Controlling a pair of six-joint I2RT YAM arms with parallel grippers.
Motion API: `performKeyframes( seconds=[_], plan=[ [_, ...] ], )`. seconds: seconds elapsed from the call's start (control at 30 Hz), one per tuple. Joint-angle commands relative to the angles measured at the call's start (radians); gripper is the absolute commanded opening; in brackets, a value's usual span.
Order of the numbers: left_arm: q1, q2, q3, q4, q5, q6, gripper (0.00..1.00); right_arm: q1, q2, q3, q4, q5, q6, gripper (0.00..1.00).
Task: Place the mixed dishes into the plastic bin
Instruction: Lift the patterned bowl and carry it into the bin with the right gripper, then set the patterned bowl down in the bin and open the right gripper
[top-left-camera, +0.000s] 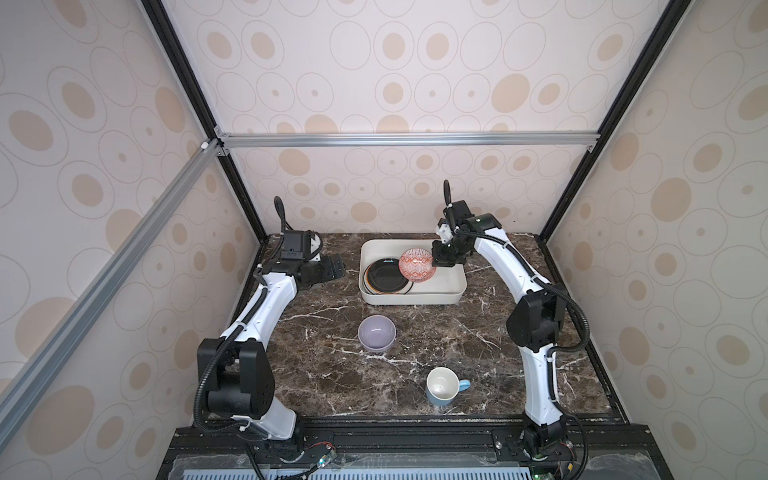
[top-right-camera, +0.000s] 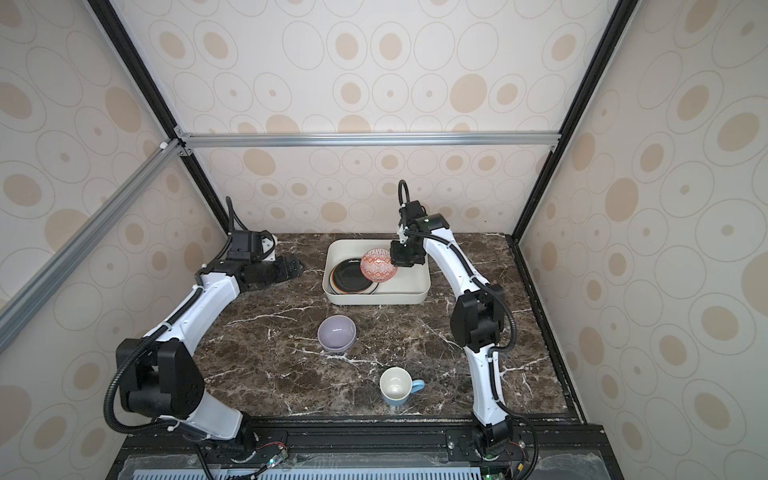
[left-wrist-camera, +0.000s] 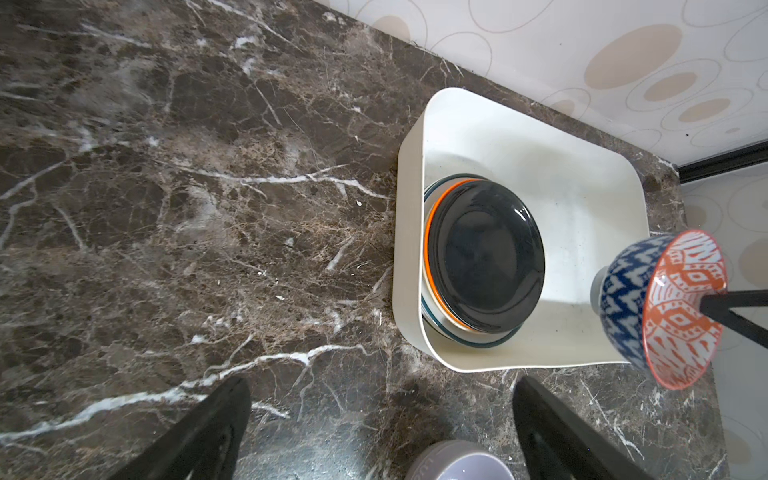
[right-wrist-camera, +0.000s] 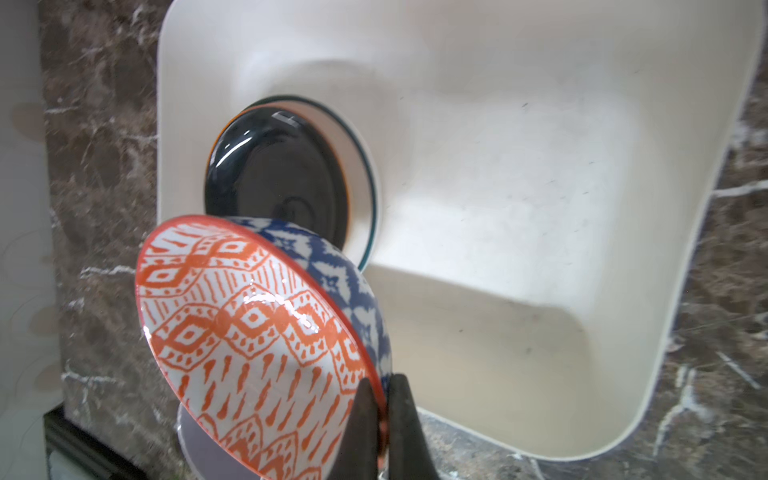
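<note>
Jaws of our right gripper (right-wrist-camera: 380, 399) are pinched tight on the rim of the red-orange patterned bowl (right-wrist-camera: 249, 332), one finger inside and one outside. We hold that bowl steeply tilted, up in the air over the plastic bin (top-left-camera: 446, 279), approx above the right edge of the plates. Its outside is blue-and-white patterned, and its patterned inside shows in both top views.

The bin sits at the back-middle of the bench (top-left-camera: 436, 345). At its left end a black plate w/ orange edge (top-left-camera: 384, 276) lies on a white plate w/ dark-green rim (right-wrist-camera: 365, 174).

Our left gripper (top-left-camera: 337, 268) hangs over the bench left of the bin, apart from it, jaws spread wide w/ nothing btwn them.

Outside the bin, a lavender bowl (top-left-camera: 376, 332) stands upright on the bench in front of it. Nearer the front edge the light-blue mug (top-left-camera: 442, 386) also stands upright, handle pointing right in both top views, well apart from the bin.
</note>
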Motion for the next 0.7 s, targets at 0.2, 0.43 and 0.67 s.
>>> performKeyframes(
  seconds=[0.2, 0.43, 0.67],
  plan=[
    [0.008, 0.109, 0.137, 0.034, 0.042, -0.032, 0.99, -0.102, 0.169, 0.053, 0.197, 0.029, 0.069, 0.00],
    [0.006, 0.153, 0.211, 0.002, 0.042, -0.036, 0.99, -0.160, 0.299, 0.213, 0.194, 0.009, 0.110, 0.00],
    [0.007, 0.162, 0.227, -0.025, 0.041, -0.027, 0.99, -0.174, 0.327, 0.236, 0.167, -0.006, 0.122, 0.18]
  ],
)
